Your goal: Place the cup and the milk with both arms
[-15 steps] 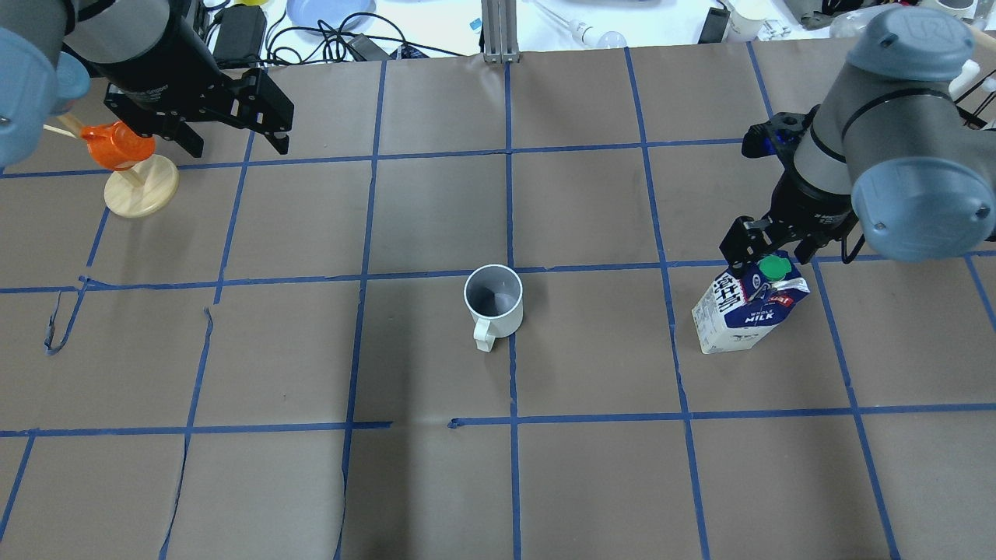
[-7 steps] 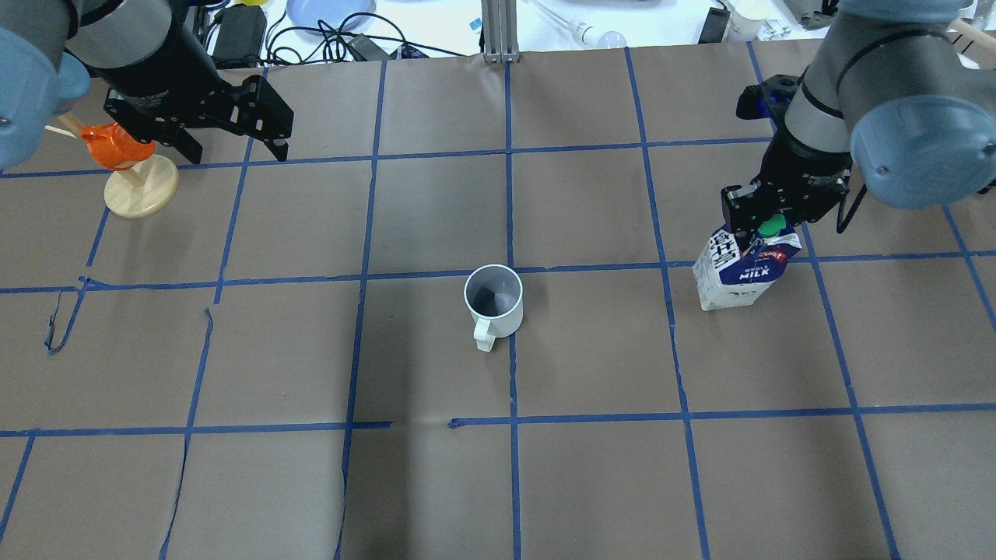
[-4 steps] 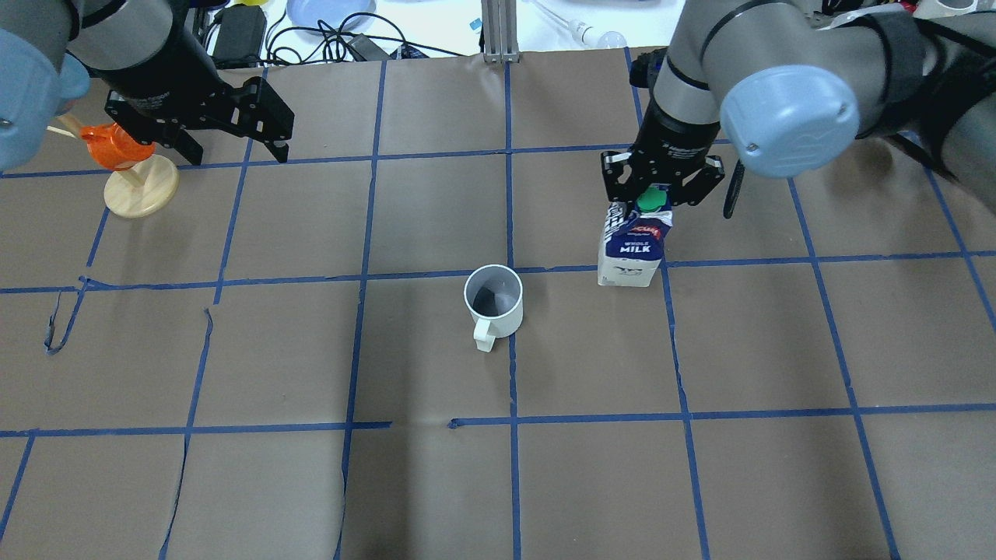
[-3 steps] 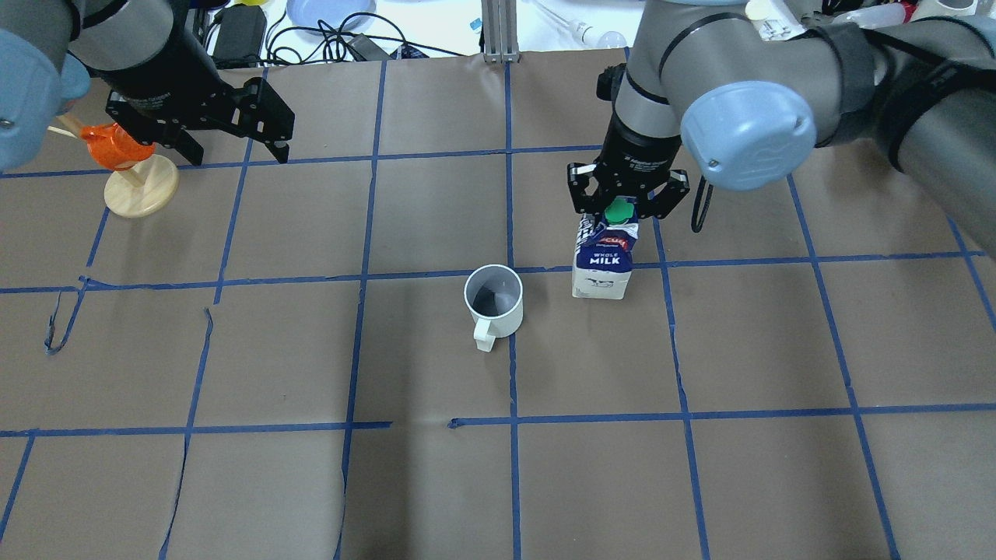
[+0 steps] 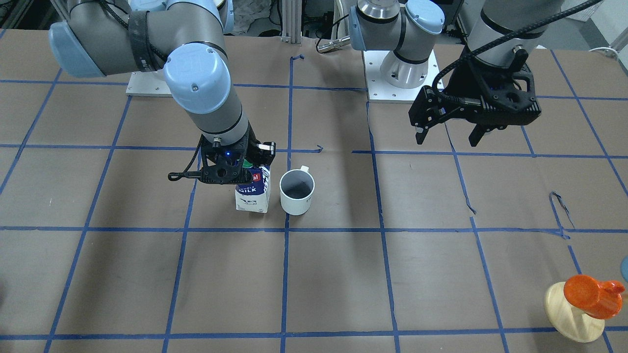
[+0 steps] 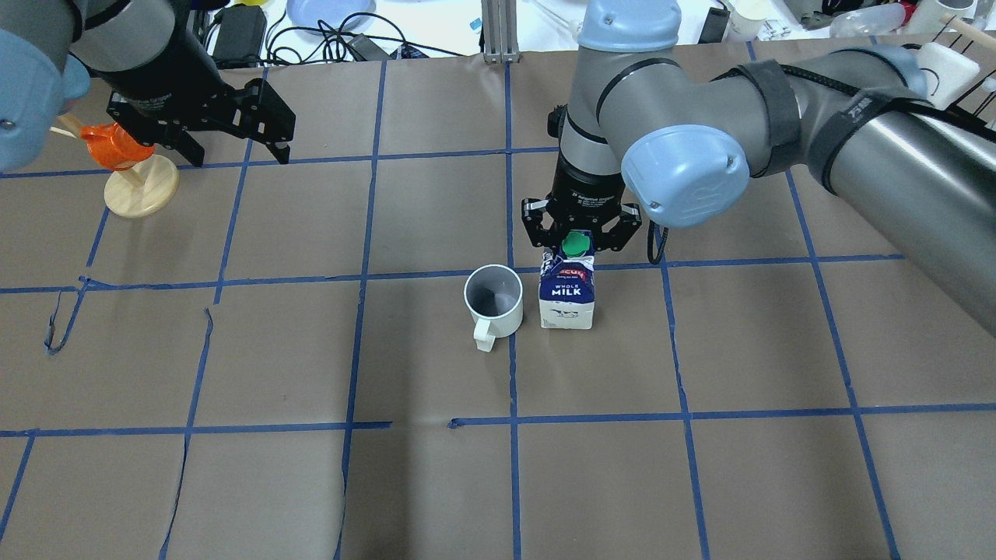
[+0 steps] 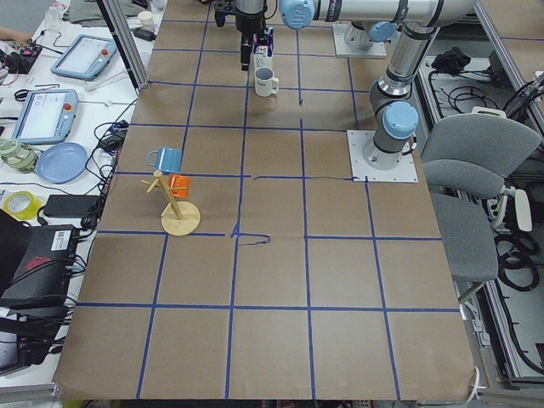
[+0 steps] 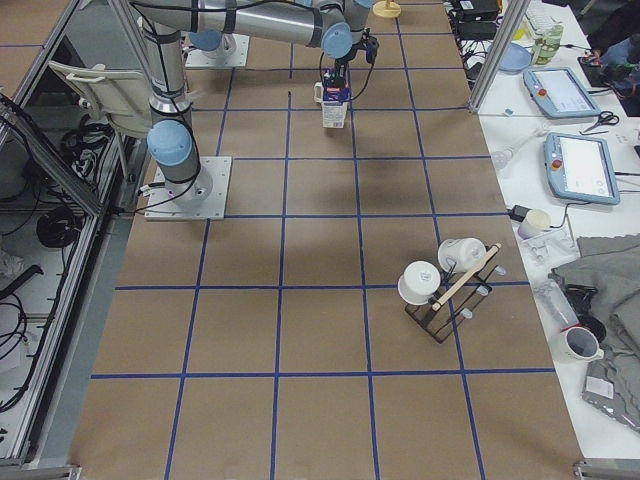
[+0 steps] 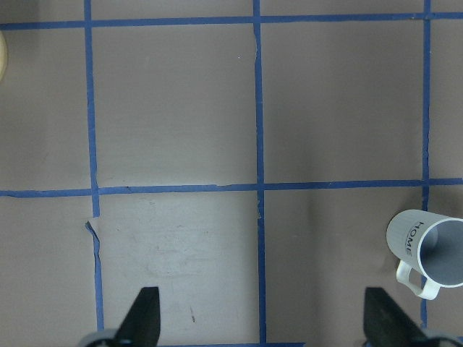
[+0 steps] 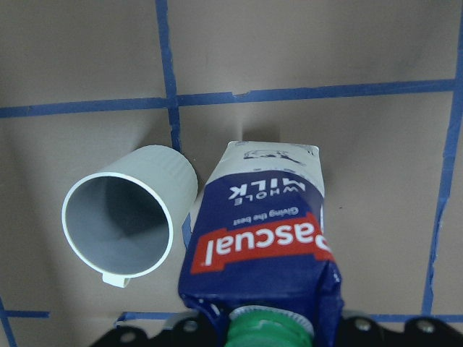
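The white cup [image 6: 493,299] stands upright at the table's middle, handle towards the robot; it also shows in the front view [image 5: 296,192] and the left wrist view [image 9: 427,249]. The blue and white milk carton [image 6: 567,299] is upright right beside the cup, on its right in the overhead view, with a narrow gap [image 5: 253,196] [image 10: 260,217]. My right gripper [image 6: 576,241] is shut on the carton's gable top by the green cap. I cannot tell if the carton's base touches the table. My left gripper [image 6: 237,148] hangs open and empty at the far left [image 5: 447,139].
An orange cup [image 6: 117,148] hangs on a wooden mug tree with a round base [image 6: 142,187] just beside my left gripper. A blue mug [image 7: 166,159] hangs on the same tree. A rack with white mugs [image 8: 445,280] stands at the table's right end.
My right gripper has carried the milk carton from the table's right side leftward, then nearer, to right beside the cup. The cup and my left gripper have not moved.
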Motion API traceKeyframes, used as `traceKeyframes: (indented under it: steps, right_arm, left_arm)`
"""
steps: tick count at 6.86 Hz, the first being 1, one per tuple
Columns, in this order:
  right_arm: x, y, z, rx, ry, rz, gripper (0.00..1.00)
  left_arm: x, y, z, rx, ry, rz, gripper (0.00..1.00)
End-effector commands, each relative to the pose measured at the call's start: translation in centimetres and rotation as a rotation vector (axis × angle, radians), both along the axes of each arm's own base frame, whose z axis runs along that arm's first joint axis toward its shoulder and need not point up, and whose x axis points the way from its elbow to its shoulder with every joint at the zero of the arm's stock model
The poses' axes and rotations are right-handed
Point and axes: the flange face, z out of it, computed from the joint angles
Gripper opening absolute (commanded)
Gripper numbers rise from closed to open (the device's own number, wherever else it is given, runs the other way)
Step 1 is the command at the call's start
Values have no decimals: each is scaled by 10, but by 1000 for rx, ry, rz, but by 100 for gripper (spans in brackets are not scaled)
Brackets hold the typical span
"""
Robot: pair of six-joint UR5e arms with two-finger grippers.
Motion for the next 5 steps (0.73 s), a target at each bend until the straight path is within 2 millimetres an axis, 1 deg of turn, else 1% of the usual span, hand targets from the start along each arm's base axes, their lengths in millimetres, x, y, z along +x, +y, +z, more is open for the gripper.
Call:
traceKeyframes:
  steps: [1, 2, 3, 4, 5]
  right_arm:
    - [3, -5, -9, -13, -3, 5, 38]
    - [3, -8, -14, -11, -1, 7, 40]
    - [3, -9, -14, -18, 1, 8, 77]
    - [4, -10, -12, -23, -1, 11, 100]
    - [2, -11, -5, -38, 9, 11, 100]
  left_arm:
    - [0, 0, -1, 1, 0, 0, 100]
    - [0, -1, -1, 3, 0, 0, 100]
    - [0, -1, -2, 3, 0, 0, 100]
    - [0, -1, -2, 3, 0, 0, 100]
    - [0, -1, -2, 3, 0, 0, 100]
